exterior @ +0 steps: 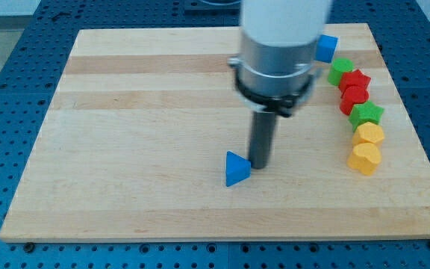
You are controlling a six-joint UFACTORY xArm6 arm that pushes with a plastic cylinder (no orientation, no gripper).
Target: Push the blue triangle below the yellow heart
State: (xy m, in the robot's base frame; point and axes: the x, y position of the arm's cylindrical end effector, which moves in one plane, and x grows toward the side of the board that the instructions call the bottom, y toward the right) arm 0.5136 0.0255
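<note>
The blue triangle (235, 169) lies on the wooden board (125, 149) a little below the view's middle. My tip (260, 164) stands just to the triangle's right, touching or nearly touching it. The yellow heart (364, 158) lies at the view's right, the lowest of a column of blocks, well to the right of the triangle and about level with it.
Above the yellow heart a column runs upward: a yellow hexagon-like block (369, 134), a green star (366, 114), two red blocks (354, 97) (355, 80), a green block (340, 69) and a blue cube (326, 48). The board's right edge is close by.
</note>
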